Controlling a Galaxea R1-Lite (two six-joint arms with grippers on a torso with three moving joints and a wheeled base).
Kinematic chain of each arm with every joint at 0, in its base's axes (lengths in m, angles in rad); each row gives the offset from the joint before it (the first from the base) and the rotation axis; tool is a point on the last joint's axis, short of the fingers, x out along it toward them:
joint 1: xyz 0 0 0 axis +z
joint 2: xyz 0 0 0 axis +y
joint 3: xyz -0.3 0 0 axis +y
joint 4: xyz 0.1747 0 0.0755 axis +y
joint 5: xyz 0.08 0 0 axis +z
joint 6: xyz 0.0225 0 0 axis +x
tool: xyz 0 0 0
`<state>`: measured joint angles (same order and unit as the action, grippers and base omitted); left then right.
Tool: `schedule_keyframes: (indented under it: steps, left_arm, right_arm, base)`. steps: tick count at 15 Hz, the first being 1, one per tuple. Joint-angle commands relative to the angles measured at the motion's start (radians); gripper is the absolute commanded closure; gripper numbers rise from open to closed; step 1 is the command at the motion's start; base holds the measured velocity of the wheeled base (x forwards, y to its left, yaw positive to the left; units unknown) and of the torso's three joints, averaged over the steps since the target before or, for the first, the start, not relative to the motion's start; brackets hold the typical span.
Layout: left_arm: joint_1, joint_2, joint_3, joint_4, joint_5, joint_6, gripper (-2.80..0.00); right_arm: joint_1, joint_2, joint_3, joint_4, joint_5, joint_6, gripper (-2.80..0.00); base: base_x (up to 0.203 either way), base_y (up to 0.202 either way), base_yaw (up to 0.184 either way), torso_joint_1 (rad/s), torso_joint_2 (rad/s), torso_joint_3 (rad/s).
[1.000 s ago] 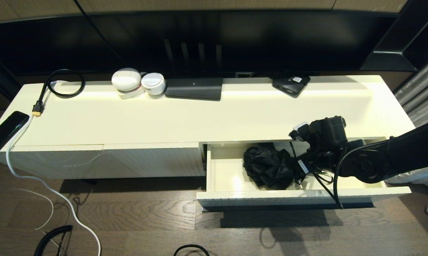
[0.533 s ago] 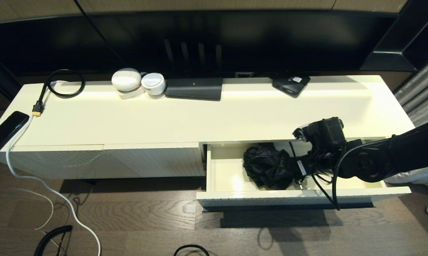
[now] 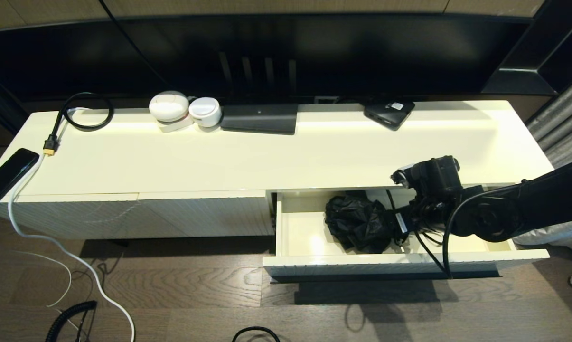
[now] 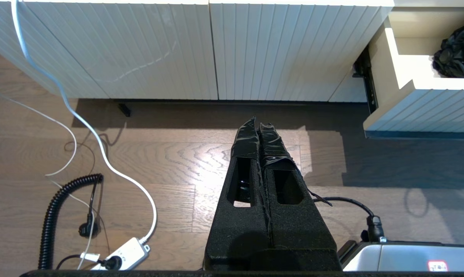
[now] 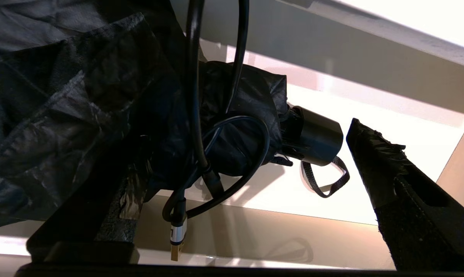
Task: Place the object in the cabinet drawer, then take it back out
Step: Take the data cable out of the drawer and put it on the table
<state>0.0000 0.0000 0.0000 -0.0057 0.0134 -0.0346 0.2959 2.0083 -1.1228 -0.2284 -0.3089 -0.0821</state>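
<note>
Black folded umbrella lies inside open drawer, on its floor; put-in half judged done. Right gripper low in drawer, fingers spread wide, umbrella handle between them, not clamped. Remaining: close on umbrella, lift out. Left gripper parked over floor, well apart from drawer, fingers pressed together, empty.
</note>
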Motion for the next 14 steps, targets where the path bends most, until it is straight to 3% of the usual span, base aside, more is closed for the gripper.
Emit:
schedule_keyframes:
  steps: [1, 4, 11, 12, 13, 14]
  left_arm:
    - [0.001, 0.000, 0.000, 0.000, 0.000, -0.001, 0.00]
    - [0.000, 0.000, 0.001, 0.000, 0.000, -0.001, 0.00]
    - [0.001, 0.000, 0.000, 0.000, 0.000, -0.001, 0.00]
    - [0.001, 0.001, 0.001, 0.000, 0.000, -0.001, 0.00]
    - [0.001, 0.000, 0.001, 0.000, 0.001, -0.001, 0.00]
    - [0.001, 0.000, 0.001, 0.000, 0.000, -0.001, 0.00]
  right_arm:
    - [-0.013, 0.016, 0.011, -0.027, 0.005, -0.002, -2.80]
    - [-0.033, 0.036, 0.020, -0.098, 0.013, -0.014, -2.80]
    - [-0.038, 0.064, -0.005, -0.109, 0.030, -0.015, -2.80]
    - [-0.038, 0.069, -0.005, -0.109, 0.032, -0.015, -0.92]
    - [-0.038, 0.072, -0.005, -0.111, 0.036, -0.013, 0.00]
    - [-0.038, 0.073, -0.005, -0.121, 0.037, -0.016, 0.00]
  base:
    - [0.000, 0.000, 0.000, 0.000, 0.00, 0.000]
    - [0.000, 0.000, 0.000, 0.000, 0.00, 0.000]
    - [0.000, 0.000, 0.000, 0.000, 0.00, 0.000]
    - [0.000, 0.000, 0.000, 0.000, 0.00, 0.000]
    - [0.000, 0.000, 0.000, 0.000, 0.00, 0.000]
    - [0.000, 0.000, 0.000, 0.000, 0.00, 0.000]
